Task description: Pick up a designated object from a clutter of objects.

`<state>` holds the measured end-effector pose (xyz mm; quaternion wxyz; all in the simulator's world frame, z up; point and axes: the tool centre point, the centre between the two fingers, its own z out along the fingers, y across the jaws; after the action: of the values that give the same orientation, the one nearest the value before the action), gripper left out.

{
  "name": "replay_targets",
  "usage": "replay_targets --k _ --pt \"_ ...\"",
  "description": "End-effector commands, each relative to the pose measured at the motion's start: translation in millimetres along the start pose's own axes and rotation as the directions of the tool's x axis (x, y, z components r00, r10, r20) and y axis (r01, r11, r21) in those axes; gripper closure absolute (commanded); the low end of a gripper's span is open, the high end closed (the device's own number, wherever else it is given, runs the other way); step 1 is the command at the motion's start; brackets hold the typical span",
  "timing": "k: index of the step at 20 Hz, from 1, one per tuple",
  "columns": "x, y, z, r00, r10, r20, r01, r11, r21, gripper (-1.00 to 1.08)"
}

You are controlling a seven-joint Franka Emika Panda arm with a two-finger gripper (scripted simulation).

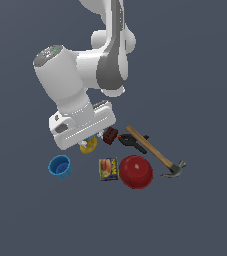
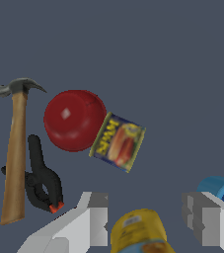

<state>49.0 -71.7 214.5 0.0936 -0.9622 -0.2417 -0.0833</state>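
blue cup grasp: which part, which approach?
Take the blue cup by its rim wall, one finger inside the hollow and one outside, coming from above. It looks upright with the mouth open upward and nothing touches it. The claw is open, over the yellow bottle instead, so shift sideways first.

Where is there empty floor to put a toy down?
Bare floor lies in front of the cup, tin and bowl, and past the hammer. It's crowded around the block, clamp and bottle under the claw.
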Motion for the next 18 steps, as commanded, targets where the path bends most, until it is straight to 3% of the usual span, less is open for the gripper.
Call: replay_targets --k 1,18 --pt "-3 9 6 0.999 -0.032 -0.016 0.032 0.999 0.001 -0.20" --pt "-33 67 43 0.967 -0.231 -0.103 0.229 0.973 -0.037 -0.20"
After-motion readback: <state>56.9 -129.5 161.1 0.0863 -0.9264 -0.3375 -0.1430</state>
